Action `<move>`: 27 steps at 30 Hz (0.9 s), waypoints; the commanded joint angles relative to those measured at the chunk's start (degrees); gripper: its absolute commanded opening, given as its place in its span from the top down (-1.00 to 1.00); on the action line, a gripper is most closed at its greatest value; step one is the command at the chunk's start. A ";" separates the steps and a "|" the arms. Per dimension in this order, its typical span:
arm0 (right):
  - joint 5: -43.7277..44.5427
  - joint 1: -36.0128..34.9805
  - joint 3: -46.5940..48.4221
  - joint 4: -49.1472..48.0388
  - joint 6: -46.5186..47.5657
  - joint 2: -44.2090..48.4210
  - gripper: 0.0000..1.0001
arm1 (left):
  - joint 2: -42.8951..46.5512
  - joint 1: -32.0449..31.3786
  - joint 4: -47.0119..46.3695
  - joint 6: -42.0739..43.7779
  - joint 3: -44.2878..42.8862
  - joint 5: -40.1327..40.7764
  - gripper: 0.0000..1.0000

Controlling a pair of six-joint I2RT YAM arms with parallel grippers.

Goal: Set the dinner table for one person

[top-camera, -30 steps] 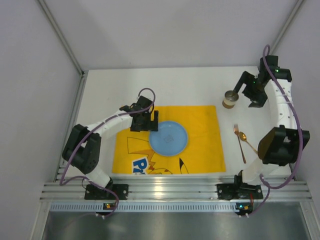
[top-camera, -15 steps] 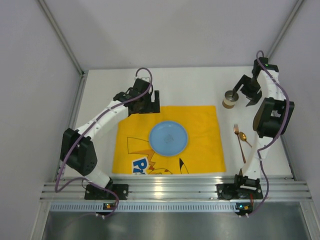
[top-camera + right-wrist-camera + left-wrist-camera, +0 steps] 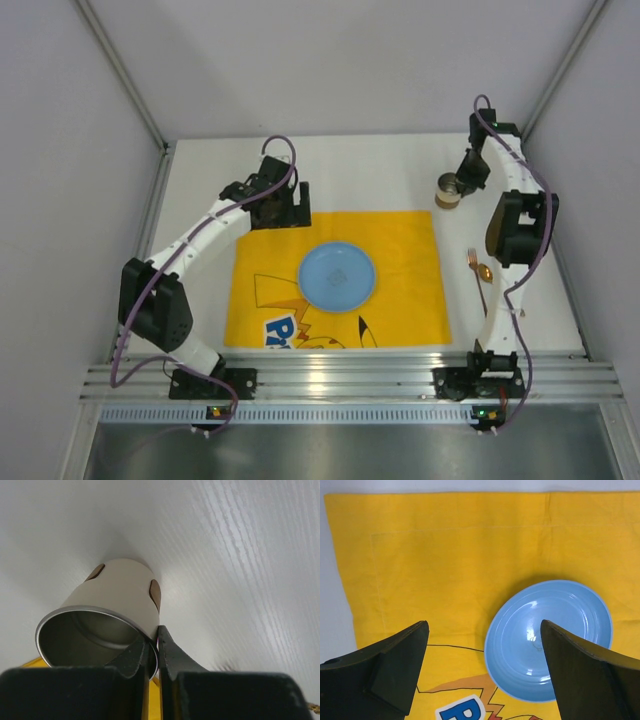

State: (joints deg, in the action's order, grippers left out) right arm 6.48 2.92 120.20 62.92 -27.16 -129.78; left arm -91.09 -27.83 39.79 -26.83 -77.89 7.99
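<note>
Steel cup, rim pinched by my right gripper, clear only from its wrist, dinner table beneath, off the yellow mat, left gripper agape over that mat

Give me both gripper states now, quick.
Left gripper: open, holding nothing.
Right gripper: closed on the rim of the cup.

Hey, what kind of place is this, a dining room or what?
Probably a robotics lab test cell, not a dining room: plain partition walls enclose the white table, two robot arms are bolted to an aluminium rail at its edge, and one yellow mat with a blue plate is staged.
</note>
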 commanded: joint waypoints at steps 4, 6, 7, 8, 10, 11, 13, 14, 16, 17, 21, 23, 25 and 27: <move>2.92 -8.17 -2.32 -0.25 1.14 12.95 0.99 | 3.37 0.15 2.04 0.81 -1.57 0.80 -0.97; 2.84 -10.12 -9.08 -1.83 0.88 18.21 1.00 | 3.90 0.15 2.57 0.64 -1.48 1.24 -0.97; 2.66 -11.69 -11.54 -2.53 0.01 19.90 1.00 | 4.08 0.15 2.83 0.64 -1.48 1.33 -0.97; 1.88 -12.32 -16.53 -3.23 -0.52 21.30 1.00 | 4.25 0.15 3.27 0.64 -1.39 1.50 -0.97; 1.08 -13.89 -21.13 -5.34 -2.10 24.74 1.00 | 5.13 0.15 3.71 0.29 -1.04 2.29 -0.97; 0.29 -14.25 -25.33 -6.04 -2.55 25.62 1.00 | 5.57 0.15 3.89 0.29 -0.78 2.73 -0.97; -0.15 -15.65 -28.52 -7.89 -3.60 27.12 1.00 | 7.23 0.15 3.46 0.28 0.10 3.96 -0.97; -0.67 -16.01 -30.88 -8.50 -3.87 27.29 1.00 | 8.11 0.15 3.02 0.11 0.63 5.01 -0.97; -0.68 -17.24 -32.65 -11.56 -4.13 27.30 1.00 | 10.66 0.33 1.18 -2.43 2.82 8.69 -0.97; -0.42 -17.77 -33.36 -12.63 -3.78 26.95 1.00 | 11.63 0.41 -0.23 -1.92 5.18 9.15 -0.97; 0.11 -19.35 -31.00 -14.75 -2.64 22.30 1.00 | 17.69 0.94 -9.17 -0.15 11.24 4.32 -0.97; -0.06 -19.35 -30.55 -15.45 -2.81 21.85 1.00 | 19.63 0.94 -9.56 -1.12 12.49 4.84 -0.97; -0.24 -19.35 -31.08 -15.80 -2.99 22.37 0.99 | 20.07 0.94 -7.90 -1.47 12.41 5.28 -0.97; -0.77 -19.35 -32.92 -16.16 -2.90 23.86 0.51 | 20.25 0.94 -6.49 -1.82 11.88 6.07 -0.97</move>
State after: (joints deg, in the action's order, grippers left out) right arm 5.96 -15.94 86.65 50.17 -30.02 -108.66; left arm -72.23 -27.05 35.94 -27.97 -65.95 12.99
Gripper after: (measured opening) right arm 0.175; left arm 0.985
